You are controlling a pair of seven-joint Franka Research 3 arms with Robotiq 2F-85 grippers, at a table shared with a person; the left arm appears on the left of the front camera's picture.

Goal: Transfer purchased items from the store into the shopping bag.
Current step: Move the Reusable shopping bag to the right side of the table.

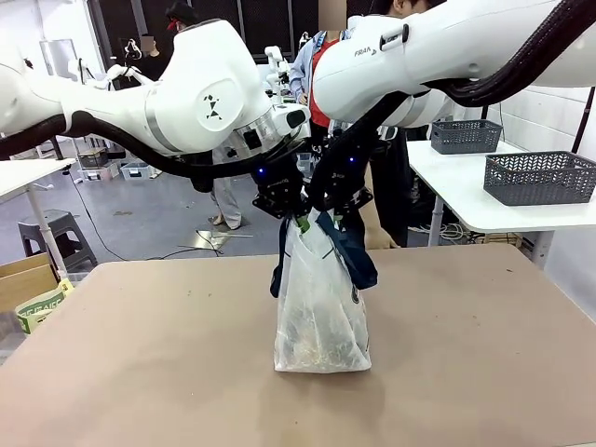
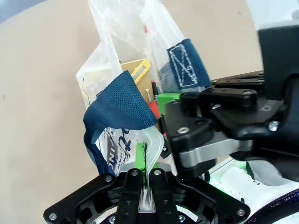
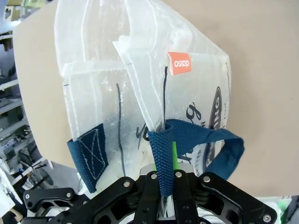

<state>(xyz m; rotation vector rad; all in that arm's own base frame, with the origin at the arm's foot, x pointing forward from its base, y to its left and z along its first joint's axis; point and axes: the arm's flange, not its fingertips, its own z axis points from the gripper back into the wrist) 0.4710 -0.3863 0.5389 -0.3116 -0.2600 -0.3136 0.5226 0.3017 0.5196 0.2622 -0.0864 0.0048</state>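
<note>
Frame centre: shopping bag (image 1: 321,312) upright on table (image 1: 466,354), purchased items (image 2: 140,72) inside. Clamped on its rim: left gripper (image 1: 294,216), right gripper (image 1: 339,216), fingers together. Lift evenly; avoid pulling apart, tearing plastic.

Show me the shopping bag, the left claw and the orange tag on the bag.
shopping bag (image 1: 321,321), front view, crinkly side wall.
left claw (image 2: 145,173), left wrist view, between its fingertips, pinching the bag's rim.
orange tag (image 3: 179,62), right wrist view, middle of the tag.
</note>
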